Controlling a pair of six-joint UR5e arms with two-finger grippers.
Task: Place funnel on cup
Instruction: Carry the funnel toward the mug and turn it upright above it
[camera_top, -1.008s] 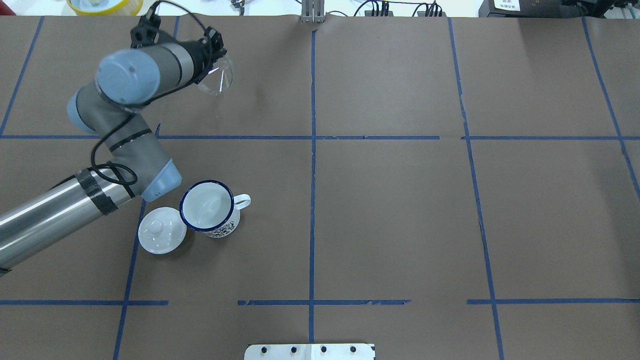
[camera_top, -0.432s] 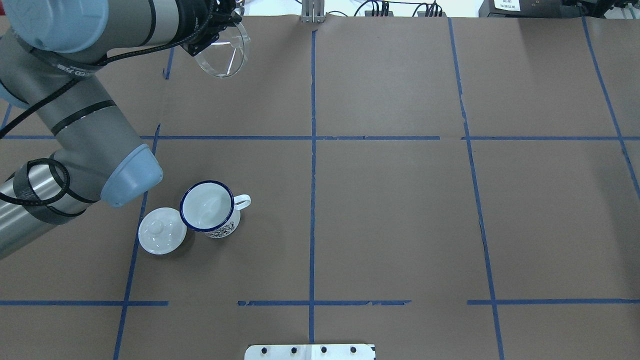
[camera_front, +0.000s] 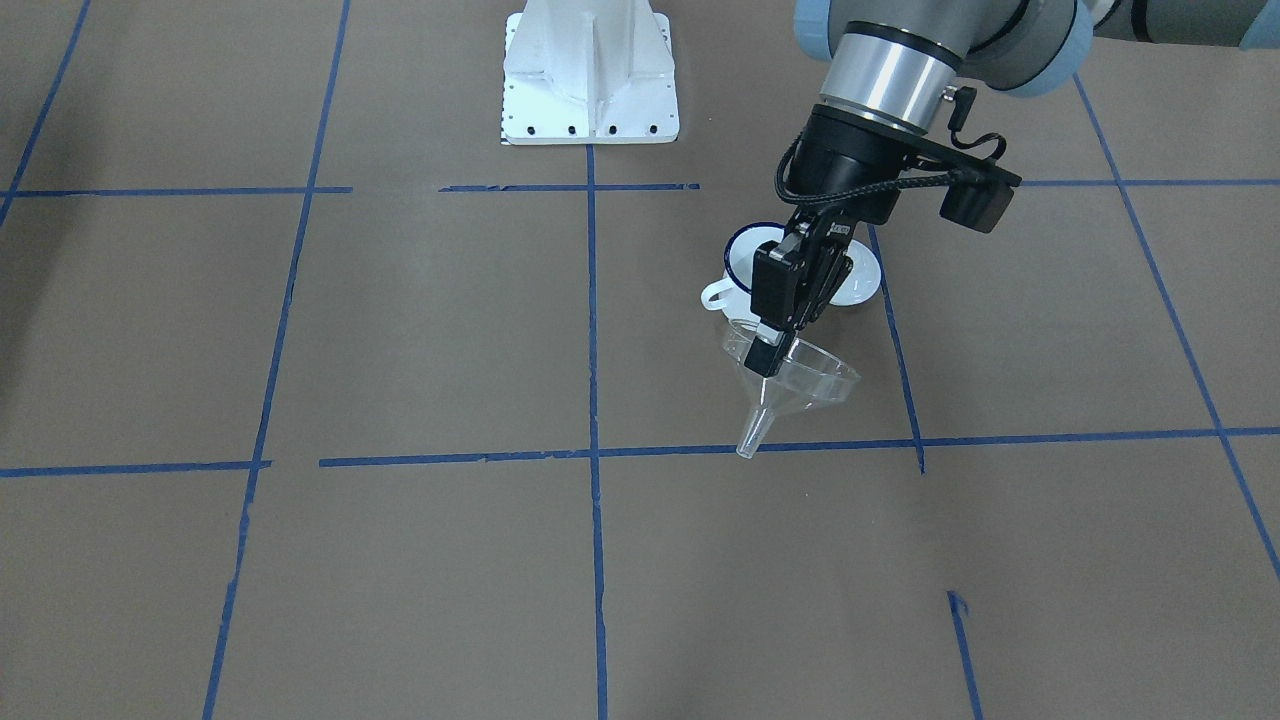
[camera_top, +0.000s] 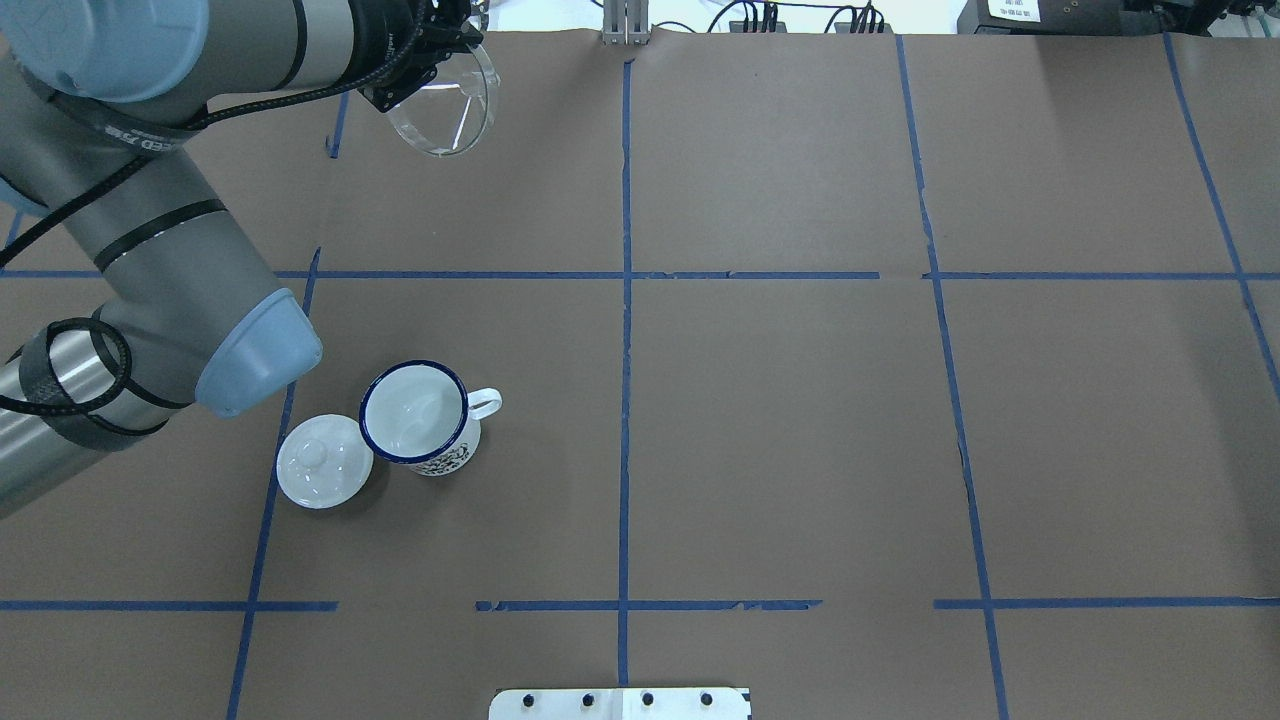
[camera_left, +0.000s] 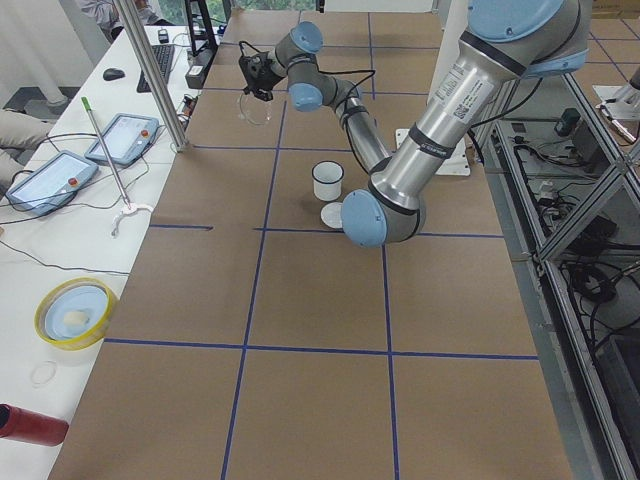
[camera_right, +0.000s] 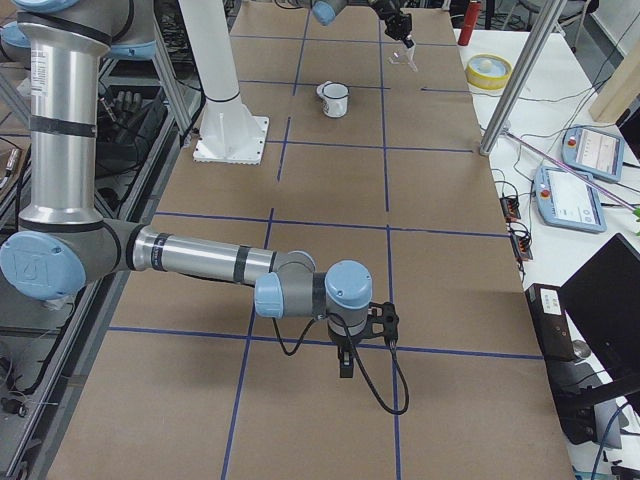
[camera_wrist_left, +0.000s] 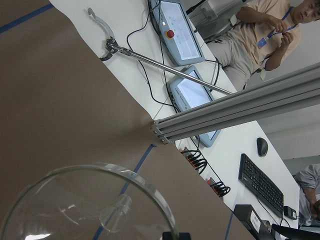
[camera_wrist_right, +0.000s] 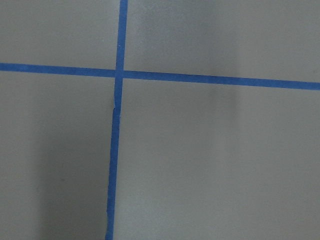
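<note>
My left gripper (camera_front: 766, 352) is shut on the rim of the clear funnel (camera_front: 806, 376) and holds it in the air, spout pointing down and slightly tilted. In the overhead view the funnel (camera_top: 448, 104) hangs near the table's far edge, well beyond the cup (camera_top: 413, 412). The cup is a white mug with a dark blue rim, upright, its handle to the right. In the front view the cup (camera_front: 738, 262) is partly hidden behind the gripper. The funnel's mouth fills the bottom of the left wrist view (camera_wrist_left: 90, 200). My right gripper (camera_right: 345, 366) hovers low over the table far from both; it is open.
A round white knobbed lid (camera_top: 323, 461) lies touching the cup's left side. The left arm's elbow (camera_top: 250, 350) hangs high above the table. The white robot base plate (camera_front: 590, 90) sits at the near edge. Tablets and cables lie beyond the far edge (camera_wrist_left: 192, 95).
The left arm has risen and carried the funnel up and toward the far edge, with the elbow swinging higher. Over the last half second it has barely moved. Cup and lid are unmoved.
</note>
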